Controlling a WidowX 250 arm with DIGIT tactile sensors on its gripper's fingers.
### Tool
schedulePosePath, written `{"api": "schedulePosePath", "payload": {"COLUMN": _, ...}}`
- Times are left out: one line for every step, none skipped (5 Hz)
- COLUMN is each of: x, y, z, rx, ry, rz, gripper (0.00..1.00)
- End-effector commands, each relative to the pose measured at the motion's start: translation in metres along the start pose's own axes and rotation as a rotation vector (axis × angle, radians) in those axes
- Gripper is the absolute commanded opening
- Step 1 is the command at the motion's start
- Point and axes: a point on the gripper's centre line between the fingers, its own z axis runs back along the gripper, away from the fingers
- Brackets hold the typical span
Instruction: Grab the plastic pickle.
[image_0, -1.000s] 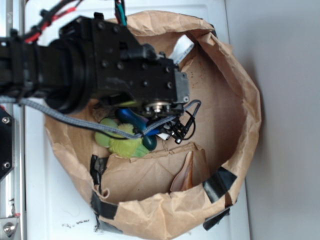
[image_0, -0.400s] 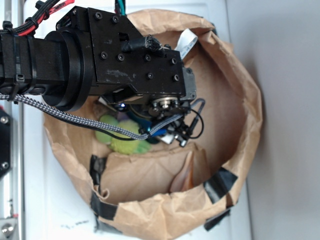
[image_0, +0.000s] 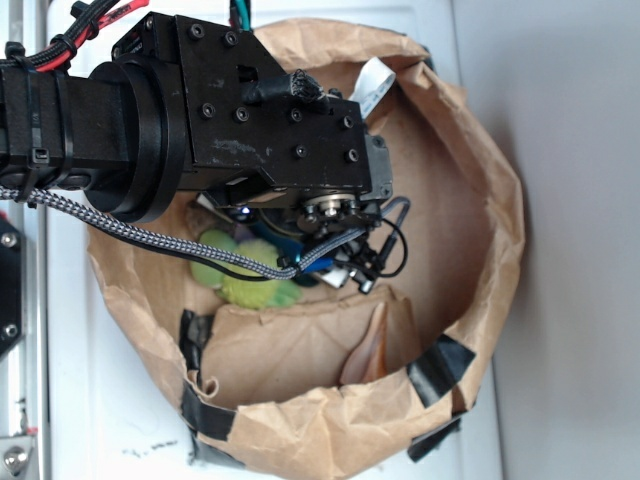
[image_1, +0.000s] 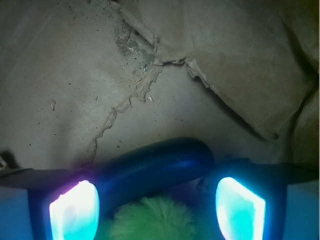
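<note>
Setting reads as a robotics lab test bench. A black robot arm (image_0: 200, 120) with exposed screws and bundled red and black cabling (image_0: 85, 30) hangs over a white work surface (image_0: 100, 420). A metal rail (image_0: 25, 400) runs along the left edge. The workspace bin is improvised: a crumpled brown paper bag (image_0: 480, 200) patched with black tape (image_0: 440, 365). A plain grey wall (image_0: 570, 250) stands alongside.
</note>
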Motion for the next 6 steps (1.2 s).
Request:
{"api": "schedulePosePath", "payload": {"x": 0.021, "y": 0.001, "z": 0.025, "rx": -0.01, "ry": -0.18, "rz": -0.471, "gripper": 1.0}}
{"api": "schedulePosePath", "payload": {"x": 0.021, "y": 0.001, "z": 0.025, "rx": -0.01, "ry": -0.18, "rz": -0.471, "gripper": 1.0}}
{"api": "schedulePosePath", "payload": {"x": 0.021, "y": 0.001, "z": 0.025, "rx": -0.01, "ry": -0.18, "rz": -0.471, "gripper": 1.0}}
{"api": "schedulePosePath", "payload": {"x": 0.024, "y": -0.011, "z": 0.026, "rx": 0.003, "ry": -0.255, "rz": -0.635, "gripper": 1.0}}
{"api": "schedulePosePath", "payload": {"x": 0.031, "y": -0.017, "z": 0.043, "rx": 0.0, "ry": -0.347, "rz": -0.878, "gripper": 1.0}}
{"api": "schedulePosePath", "payload": {"x": 0.03, "y": -0.012, "z": 0.054, "rx": -0.09, "ry": -0.355, "rz": -1.122, "gripper": 1.0}}
